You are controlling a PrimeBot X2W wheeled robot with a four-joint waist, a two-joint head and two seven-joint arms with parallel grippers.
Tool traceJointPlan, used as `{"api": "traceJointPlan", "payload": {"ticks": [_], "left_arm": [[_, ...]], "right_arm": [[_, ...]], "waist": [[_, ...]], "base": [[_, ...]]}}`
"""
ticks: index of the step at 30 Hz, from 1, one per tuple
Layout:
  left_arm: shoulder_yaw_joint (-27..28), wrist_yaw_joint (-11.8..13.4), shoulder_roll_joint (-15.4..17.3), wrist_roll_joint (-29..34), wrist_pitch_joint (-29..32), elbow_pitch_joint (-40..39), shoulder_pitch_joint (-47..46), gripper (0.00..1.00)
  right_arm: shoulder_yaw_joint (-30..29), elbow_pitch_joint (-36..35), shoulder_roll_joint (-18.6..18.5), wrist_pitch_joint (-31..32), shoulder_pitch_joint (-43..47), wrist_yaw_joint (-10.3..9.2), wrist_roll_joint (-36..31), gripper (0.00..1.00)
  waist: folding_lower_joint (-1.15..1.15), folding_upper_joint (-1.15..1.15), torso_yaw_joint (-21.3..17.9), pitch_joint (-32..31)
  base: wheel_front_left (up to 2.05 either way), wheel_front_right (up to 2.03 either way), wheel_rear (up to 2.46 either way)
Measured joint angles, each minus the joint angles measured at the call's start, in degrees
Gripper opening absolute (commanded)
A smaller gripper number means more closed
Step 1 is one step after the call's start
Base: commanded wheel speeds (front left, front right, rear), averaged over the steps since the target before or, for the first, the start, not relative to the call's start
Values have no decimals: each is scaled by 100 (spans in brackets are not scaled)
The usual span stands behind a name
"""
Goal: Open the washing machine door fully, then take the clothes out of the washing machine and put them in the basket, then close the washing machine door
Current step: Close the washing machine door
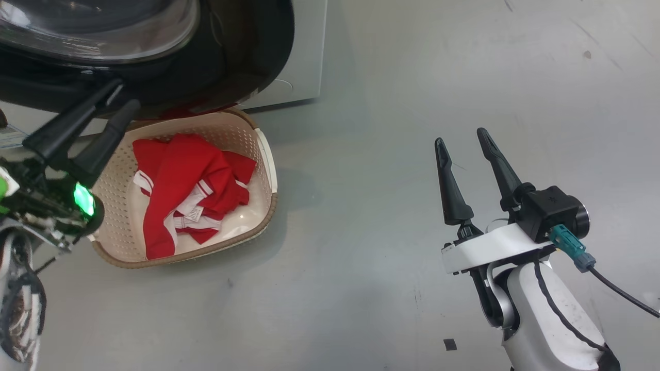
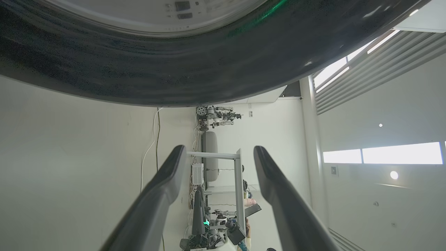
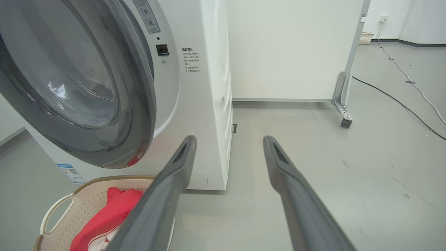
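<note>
The left gripper (image 1: 125,95) hangs over the left side of the small cream plastic basket (image 1: 118,206) with a brown rim, its fingers wide apart and empty. The big round shiny black washing machine door (image 1: 232,62) sticks out over the basket's back. The bright red clothes (image 1: 185,190) lie inside the basket. The right gripper (image 1: 460,136) is well right of the basket, above the grey floor (image 1: 361,206), fingers wide and empty.

The washing machine door (image 1: 247,56) is gleaming glossy black around clear, smooth glass. At its six o'clock, the basket (image 1: 237,131) is showing matt perforated plastic with a woven-look rim, and the clothes (image 1: 185,175) are lying as soft cloth.
</note>
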Motion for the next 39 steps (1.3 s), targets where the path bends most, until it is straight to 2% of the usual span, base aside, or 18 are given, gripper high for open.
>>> {"api": "traceJointPlan", "payload": {"ticks": [10,16,25,30,31,35,37,39], "left_arm": [[269,-144,-325,57,-374,-49,1251,100],[599,-146,-775,203,-849,-27,2129,100],[1151,-148,-1295,810,-1708,-314,2670,100],[1352,-148,-1422,1851,-2385,-779,2739,100],[1352,-148,-1422,1851,-2385,-779,2739,100],[1424,-148,-1301,3277,-3206,-1267,2761,100],[1308,-148,-1036,4188,-3599,-1482,2849,100],[1215,-149,-950,4789,-4009,-1566,2942,100]], "right_arm": [[-137,172,-21,-1,248,60,-77,100],[-278,222,-41,-2,406,98,-111,100],[-354,343,-52,-3,664,181,-171,100],[-460,359,-83,-3,776,198,-174,100],[-460,359,-83,-3,776,198,-174,100],[-498,378,-110,-3,862,203,-229,100],[-501,381,-111,-3,884,204,-241,100],[-506,380,-112,-3,917,208,-267,100]], "waist": [[0,0,391,-421],[0,0,584,-745],[0,0,785,-1117],[0,0,856,-1302],[0,0,856,-1302],[0,0,918,-1443],[0,0,941,-1514],[-1,0,958,-1589]], "base": [[0,0,0],[0,0,0],[0,0,0],[0,0,0],[0,0,0],[0,0,0],[0,0,0],[0,0,0]]}}
